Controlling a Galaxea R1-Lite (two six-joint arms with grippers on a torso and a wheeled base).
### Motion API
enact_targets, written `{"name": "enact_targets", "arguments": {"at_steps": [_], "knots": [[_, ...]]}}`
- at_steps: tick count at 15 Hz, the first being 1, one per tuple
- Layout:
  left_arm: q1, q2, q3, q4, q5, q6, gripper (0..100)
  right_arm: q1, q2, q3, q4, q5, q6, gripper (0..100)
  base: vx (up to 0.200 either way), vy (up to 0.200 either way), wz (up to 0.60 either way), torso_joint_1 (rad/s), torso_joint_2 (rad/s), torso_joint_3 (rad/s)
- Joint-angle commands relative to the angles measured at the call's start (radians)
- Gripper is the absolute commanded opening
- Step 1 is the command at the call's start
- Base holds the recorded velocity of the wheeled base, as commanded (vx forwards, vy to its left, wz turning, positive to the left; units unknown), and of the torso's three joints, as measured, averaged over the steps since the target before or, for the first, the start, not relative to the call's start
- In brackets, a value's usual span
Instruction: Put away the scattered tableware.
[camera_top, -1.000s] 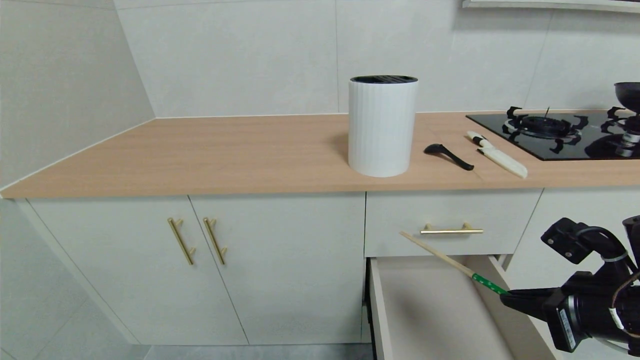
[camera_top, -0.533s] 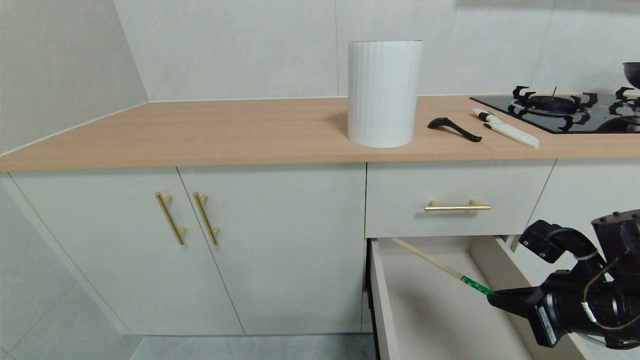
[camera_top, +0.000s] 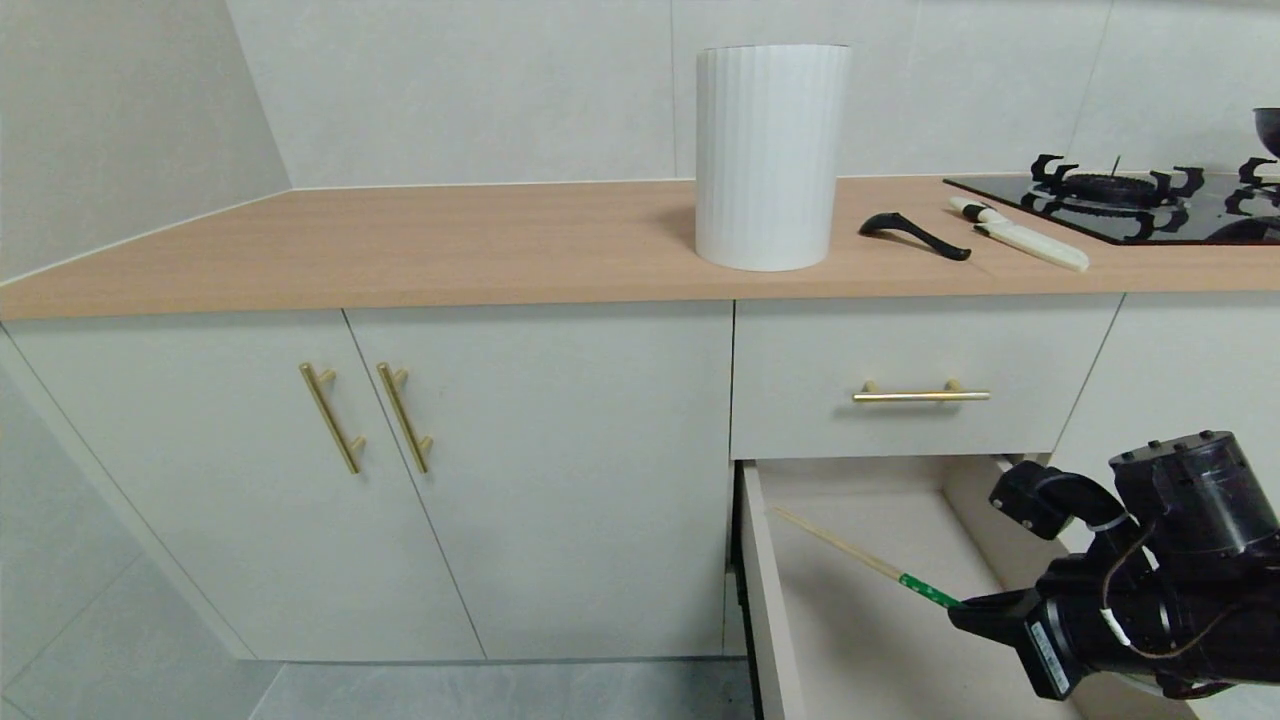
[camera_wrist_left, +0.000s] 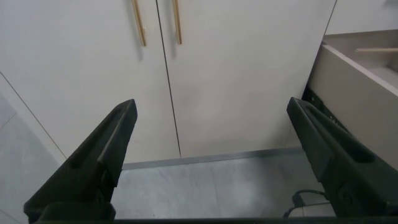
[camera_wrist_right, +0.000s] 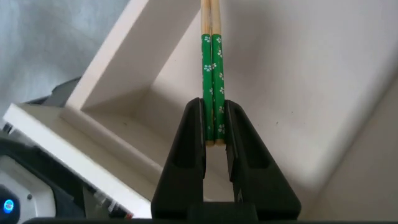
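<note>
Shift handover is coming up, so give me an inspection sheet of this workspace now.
Surface: wooden countertop, on pale cabinets.
Job's things: chopsticks held over the open drawer; black spoon and white knife lying on the countertop, not yet put away.
Clutter: white ribbed holder, upright beside the spoon.
End effectors: right end effector shut on the chopsticks; left end effector open, empty, facing the cabinet doors.
Cables: thin brown wire along the right end effector.
Surroundings: gas hob at the countertop's right end; cabinet doors shut.
</note>
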Motion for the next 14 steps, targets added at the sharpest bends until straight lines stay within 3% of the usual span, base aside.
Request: {"name": "enact_targets", "arguments": {"at_steps": [1, 5, 7, 14], "knots": [[0.0, 0.001, 0.0, 0.0, 0.0, 0.0, 100, -0.002, 0.036, -0.004, -0.037, -0.002, 0.007, 0, 0.0, 0.0, 0.0, 0.0, 0.0, 0.0], [0.0, 0.001, 0.0, 0.0, 0.0, 0.0, 100, -0.008, 0.136, -0.021, -0.133, -0.045, 0.072, 0, 0.0, 0.0, 0.0, 0.0, 0.0, 0.0], [0.0, 0.001, 0.0, 0.0, 0.0, 0.0, 100, -0.005, 0.205, -0.07, -0.135, -0.099, 0.17, 0, 0.0, 0.0, 0.0, 0.0, 0.0, 0.0], [0.0, 0.001, 0.0, 0.0, 0.0, 0.0, 100, 0.074, 0.43, -0.199, -0.139, -0.133, 0.449, 0, 0.0, 0.0, 0.0, 0.0, 0.0, 0.0]]}}
